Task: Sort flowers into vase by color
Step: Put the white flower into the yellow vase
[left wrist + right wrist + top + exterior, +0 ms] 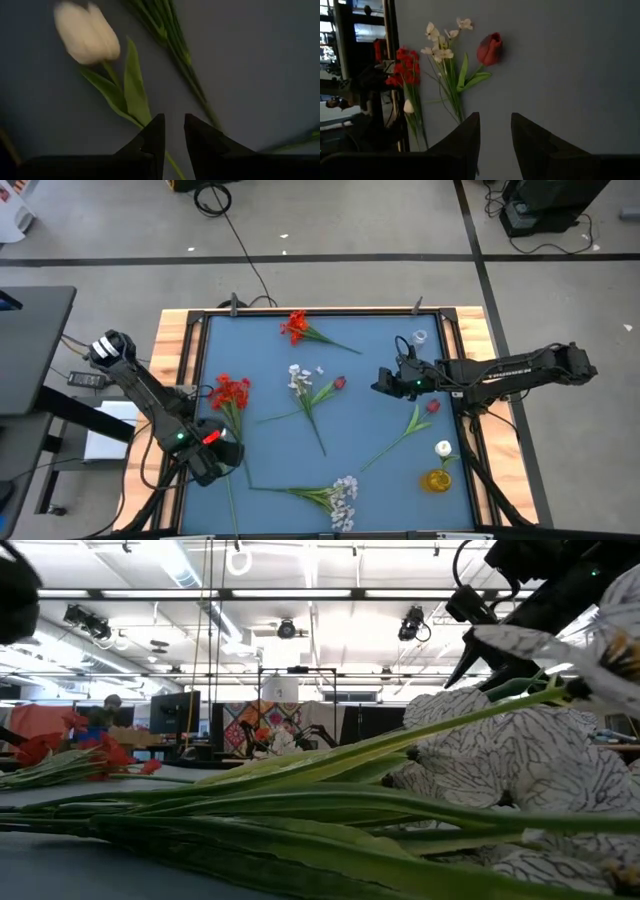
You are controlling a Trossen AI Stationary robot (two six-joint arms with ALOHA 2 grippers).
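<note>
Your yellow vase (436, 480) stands at about four o'clock on the blue table (380, 480). A white bud (443, 448) sits right at its rim, but you cannot tell from above whether its stem is inside. A small clear container (420, 338) stands near the edge at one o'clock.

The other flowers lie loose on the table:
- a red bloom (295, 327) at twelve o'clock
- a red cluster (232, 391) at nine o'clock
- white blossoms (299, 379) with a dark red bud (340, 383) near the centre
- a red bud (432, 406) at three o'clock
- a white spray (345, 496) at six o'clock

Your left gripper (215, 452) is at the table's eight o'clock edge. In its wrist view the stem of a white tulip (86, 31) runs down toward the gripper, but you cannot tell whether it is clamped.

Your right gripper (384, 384) hangs at about two o'clock, its jaws parted with nothing between them.
</note>
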